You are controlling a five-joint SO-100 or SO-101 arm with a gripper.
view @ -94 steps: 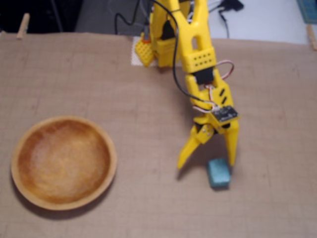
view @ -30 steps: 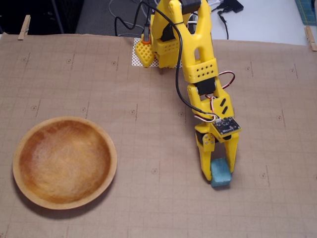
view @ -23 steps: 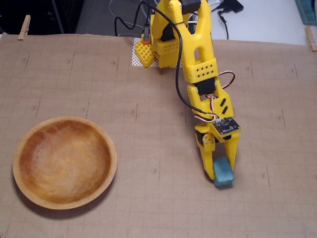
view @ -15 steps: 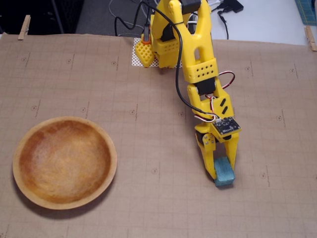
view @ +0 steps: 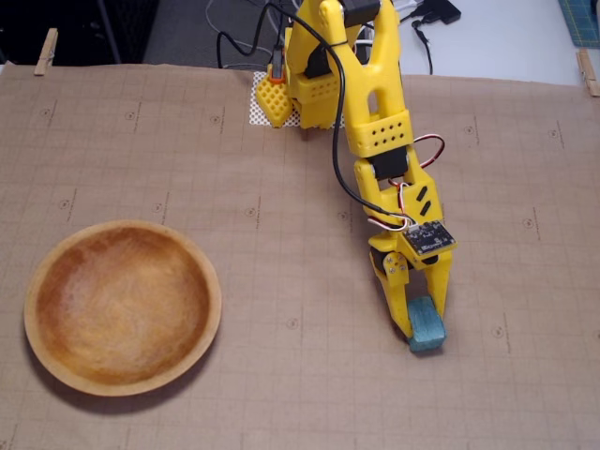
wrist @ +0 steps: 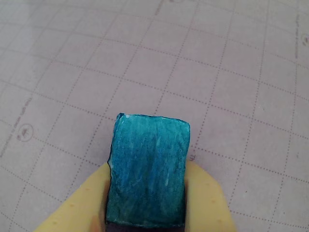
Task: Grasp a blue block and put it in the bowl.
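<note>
**Q.** What lies nearest the lens in the wrist view?

**A.** The blue block [wrist: 148, 170], seated between my two yellow fingers [wrist: 208, 203]. My gripper [wrist: 146, 212] is pinching it by its two long side faces; each finger presses a flank, with no gap visible on either side.

**Q.** Where is the block in the scene?

**A.** In the fixed view the blue block [view: 427, 323] sits at the tip of my gripper [view: 420, 319], at or just above the brown gridded mat [view: 281, 281], right of centre. Whether it has cleared the mat I cannot tell. The bowl [view: 214, 309] stands well apart, toward the left edge, and is empty.

**Q.** How will the block handle?

**A.** Judged from its matte, streaked surface and softened edges, it is probably light and slightly yielding, like foam. It should not slip easily, nor break. A grip across the narrow width, near mid-length, seems soundest; too hard a squeeze might deform it and tilt it.

**Q.** Counts?

**A.** One block, one bowl, one arm with one gripper. Two wooden clothespins [view: 46, 52] at the mat's edges.
</note>
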